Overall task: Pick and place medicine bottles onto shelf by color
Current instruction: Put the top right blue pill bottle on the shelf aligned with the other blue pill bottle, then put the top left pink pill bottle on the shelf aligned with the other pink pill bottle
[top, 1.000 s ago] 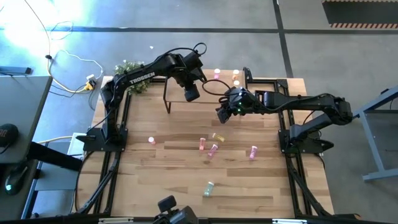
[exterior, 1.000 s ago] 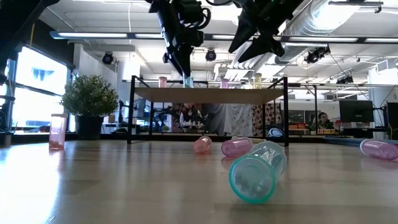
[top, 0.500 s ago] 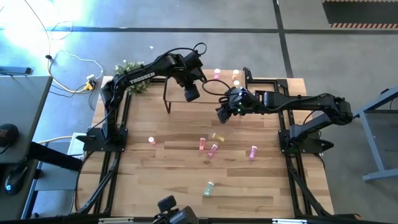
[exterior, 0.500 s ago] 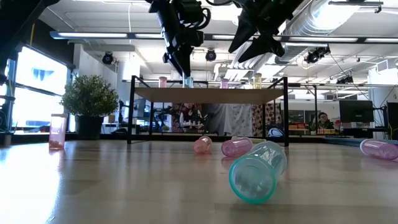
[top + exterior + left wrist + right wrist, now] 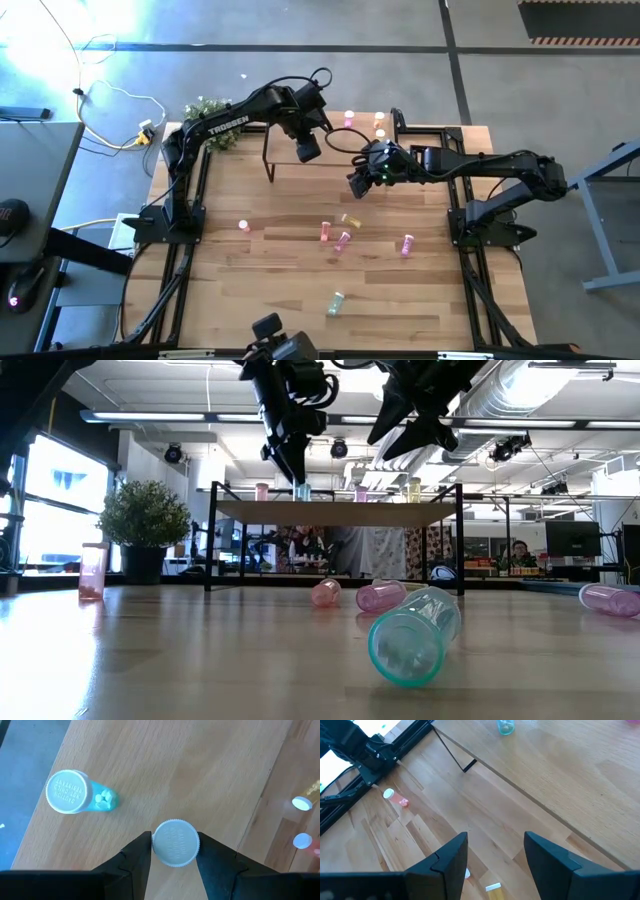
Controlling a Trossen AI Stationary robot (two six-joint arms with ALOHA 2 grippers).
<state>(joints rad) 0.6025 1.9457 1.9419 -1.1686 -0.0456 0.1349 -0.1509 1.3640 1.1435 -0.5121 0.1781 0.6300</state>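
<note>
- Left gripper is over the shelf, its fingers just either side of a white-capped bottle standing upright on the wood top; whether they clamp it or have let go, I cannot tell.
- Just beside it stands a mint-green bottle, also on the shelf.
- Right gripper hangs over the shelf's near edge, fingers apart and holding nothing.
- Down on the bench, bottles lie scattered: pink ones mid-bench, a green one on its side nearest the low camera.
</note>
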